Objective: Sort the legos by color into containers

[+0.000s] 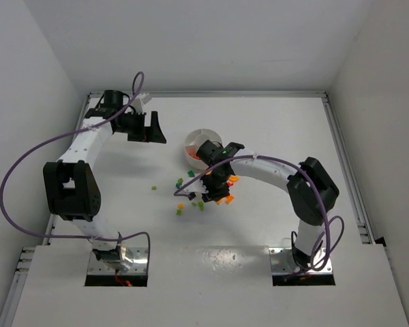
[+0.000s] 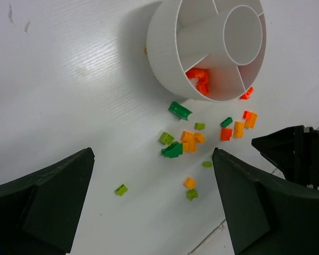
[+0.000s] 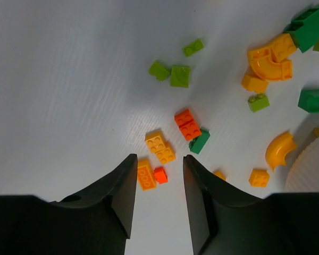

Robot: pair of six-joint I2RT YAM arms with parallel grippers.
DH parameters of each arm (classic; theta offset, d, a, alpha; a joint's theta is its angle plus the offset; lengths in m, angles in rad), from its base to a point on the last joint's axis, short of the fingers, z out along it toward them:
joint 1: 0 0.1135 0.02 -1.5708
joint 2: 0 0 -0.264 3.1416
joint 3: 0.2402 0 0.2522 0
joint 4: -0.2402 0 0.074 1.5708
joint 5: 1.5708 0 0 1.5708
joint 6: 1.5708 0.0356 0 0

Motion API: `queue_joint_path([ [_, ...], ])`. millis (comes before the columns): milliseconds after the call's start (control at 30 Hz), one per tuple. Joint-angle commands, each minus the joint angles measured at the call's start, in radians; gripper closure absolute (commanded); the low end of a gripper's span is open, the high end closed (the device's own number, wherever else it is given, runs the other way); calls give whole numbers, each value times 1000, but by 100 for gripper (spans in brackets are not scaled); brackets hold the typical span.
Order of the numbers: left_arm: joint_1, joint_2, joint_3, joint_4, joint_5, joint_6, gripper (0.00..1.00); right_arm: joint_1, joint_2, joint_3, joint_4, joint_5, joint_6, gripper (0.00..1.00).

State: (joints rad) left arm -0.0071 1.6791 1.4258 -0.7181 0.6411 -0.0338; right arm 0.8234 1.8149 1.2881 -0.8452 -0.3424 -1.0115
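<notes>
Legos [image 2: 189,142], tiny red, orange, green plastic bricks: most left scattered on white table [image 2: 69,79] beside round white plastic dish [image 2: 165,48]; few red ones [image 2: 199,79] sorted into one wedge. Left gripper [image 2: 154,202] wide open, empty; right gripper [image 3: 158,159] part-open, empty.

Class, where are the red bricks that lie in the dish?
In the left wrist view, the red bricks lie in one wedge of the dish, against its outer wall, on the side facing the loose pile on the table.
</notes>
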Motion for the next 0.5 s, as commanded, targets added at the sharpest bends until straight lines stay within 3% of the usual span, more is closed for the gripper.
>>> queue_joint_path([
  [0, 22, -48, -13, 0, 35, 18, 0, 16, 32, 19, 34, 2, -88, 59],
  [467, 52, -30, -33, -9, 54, 28, 0, 36, 141, 39, 118, 40, -88, 57],
])
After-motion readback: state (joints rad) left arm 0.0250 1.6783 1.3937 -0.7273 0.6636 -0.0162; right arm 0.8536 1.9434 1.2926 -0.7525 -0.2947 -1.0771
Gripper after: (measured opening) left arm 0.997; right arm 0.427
